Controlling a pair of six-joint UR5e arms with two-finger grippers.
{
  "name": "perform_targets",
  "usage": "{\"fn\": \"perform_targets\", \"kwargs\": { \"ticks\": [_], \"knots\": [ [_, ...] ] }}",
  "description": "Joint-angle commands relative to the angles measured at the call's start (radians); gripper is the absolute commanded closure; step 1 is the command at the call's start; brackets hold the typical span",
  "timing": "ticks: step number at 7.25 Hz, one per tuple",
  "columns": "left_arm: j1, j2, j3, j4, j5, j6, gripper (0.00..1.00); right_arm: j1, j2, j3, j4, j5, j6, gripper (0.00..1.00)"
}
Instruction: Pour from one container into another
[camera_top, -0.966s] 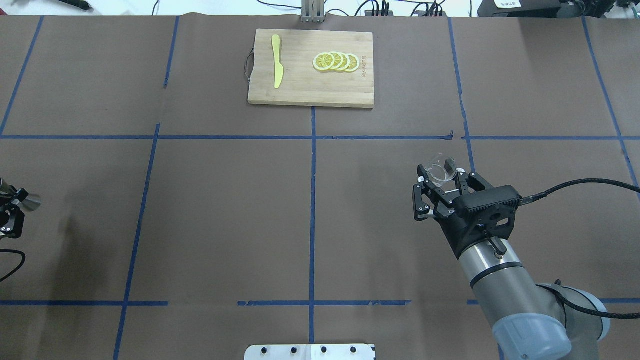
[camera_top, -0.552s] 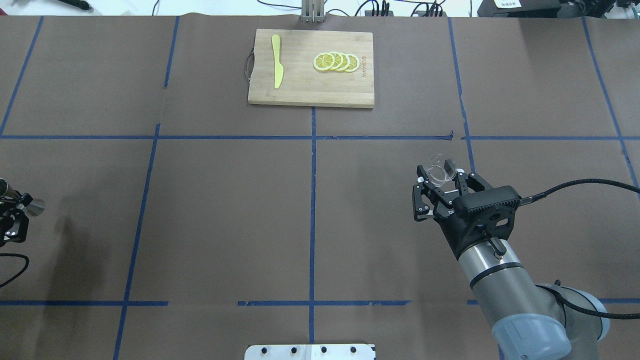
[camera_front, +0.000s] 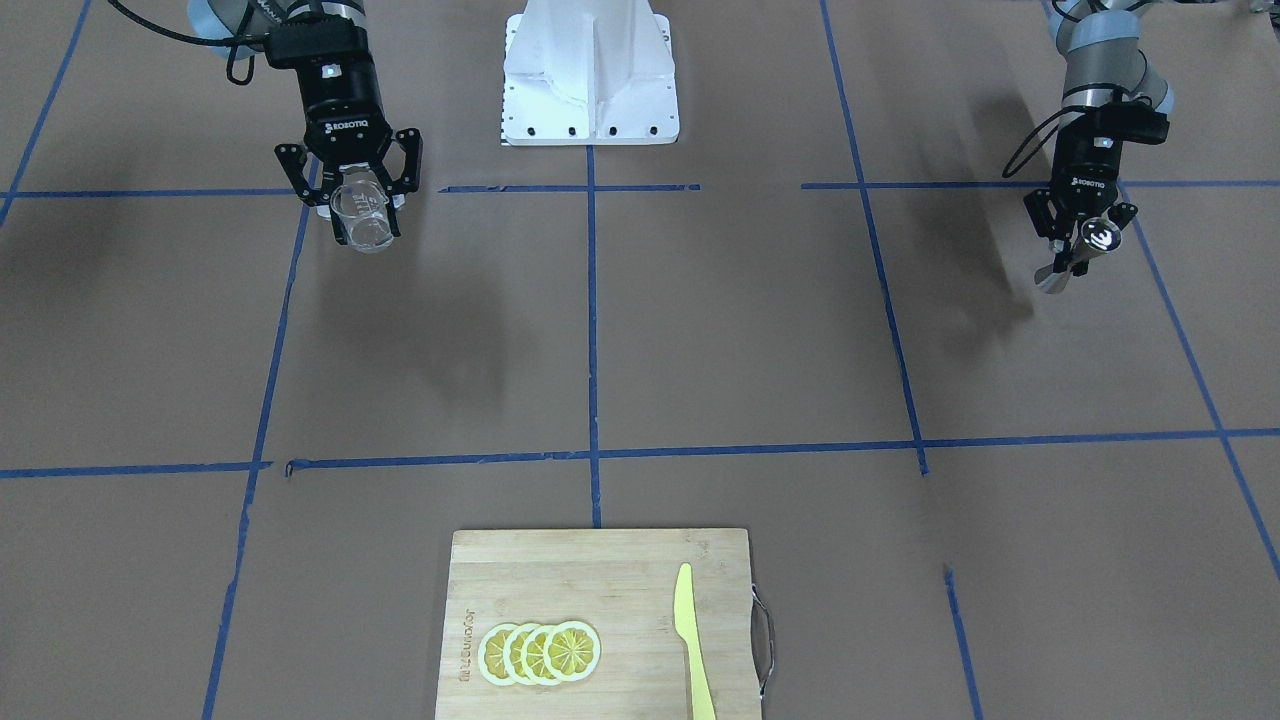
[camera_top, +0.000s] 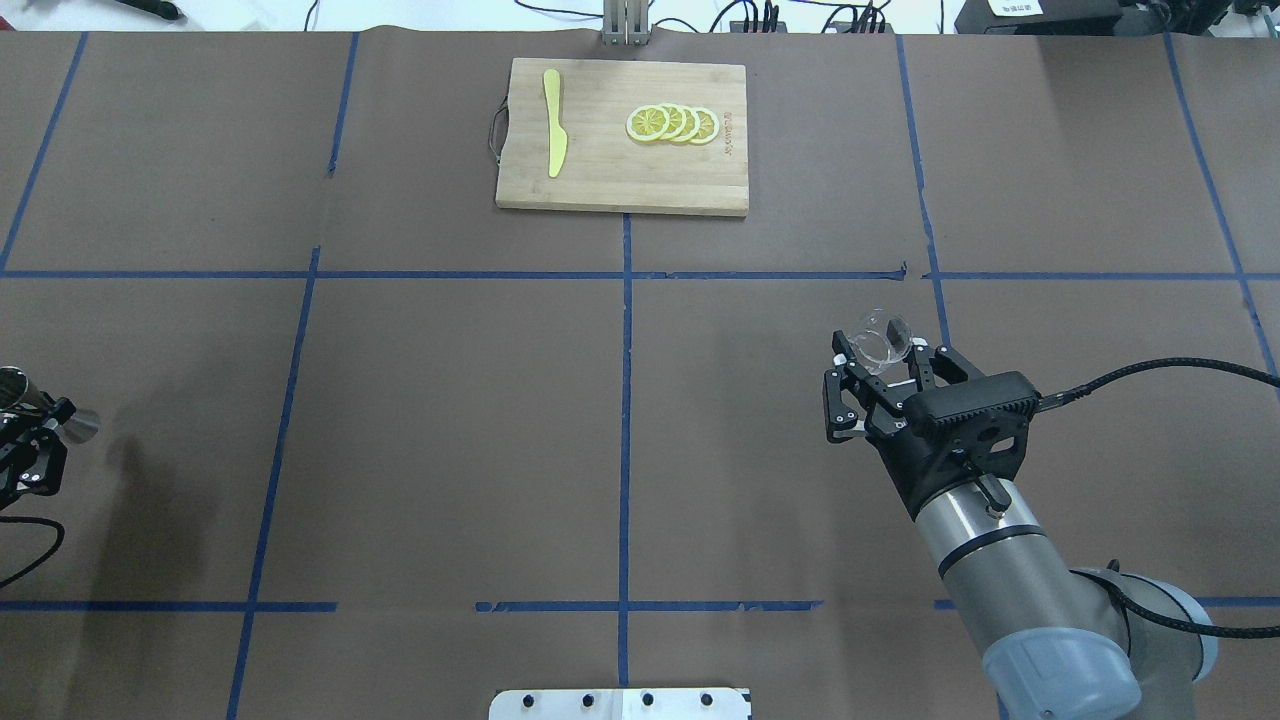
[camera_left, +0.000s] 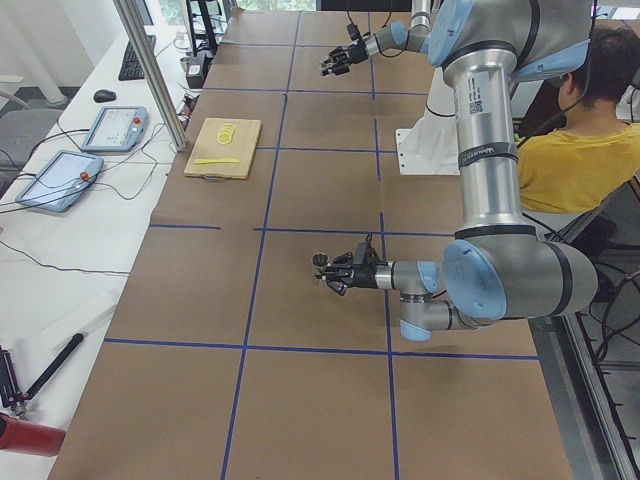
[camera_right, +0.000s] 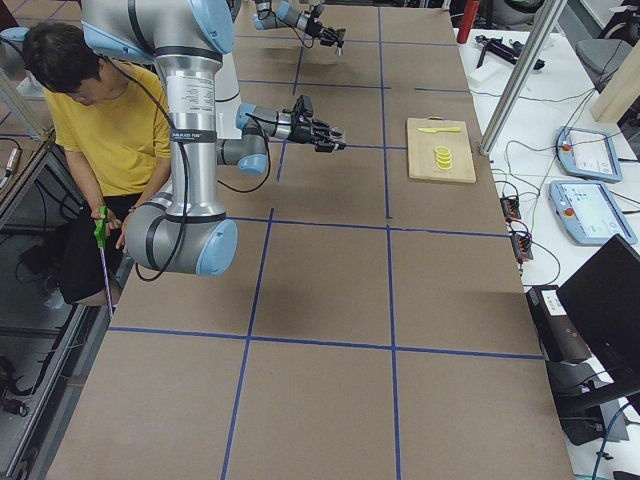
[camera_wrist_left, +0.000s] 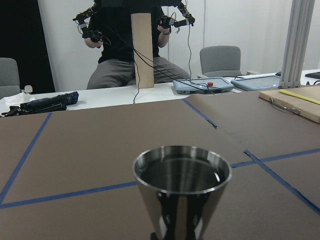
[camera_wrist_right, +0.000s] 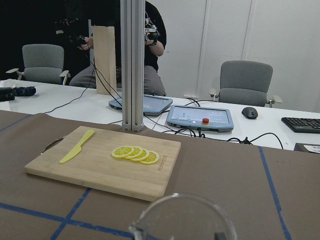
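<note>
Glass cup (camera_front: 365, 230) is sitting clamped between right gripper (camera_front: 358, 196) fingers: likely slick, fragile, so holding mid-body. Left gripper (camera_front: 1078, 245) is pinching rigid jigger (camera_front: 1100, 238) at waist.

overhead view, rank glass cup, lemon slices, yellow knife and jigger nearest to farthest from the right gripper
1. glass cup, held in the right gripper itself.
2. lemon slices, on the right part of the cutting board, at the far side.
3. yellow knife, on the board's left part.
4. jigger, at the view's far left edge.
</note>
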Motion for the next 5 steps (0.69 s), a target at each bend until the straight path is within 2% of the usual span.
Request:
{"fn": "perform_targets", "kwargs": {
  "ticks": [1,5],
  "knots": [
    [0.019,0.0,0.002,-0.001,-0.02,0.001,1.0,-0.002,0.003,0.0,0.0,0.0,0.0,1.0],
    [0.03,-0.003,0.014,0.02,-0.033,-0.056,1.0,-0.002,0.005,0.0,0.0,0.0,0.0,1.0]
  ]
}}
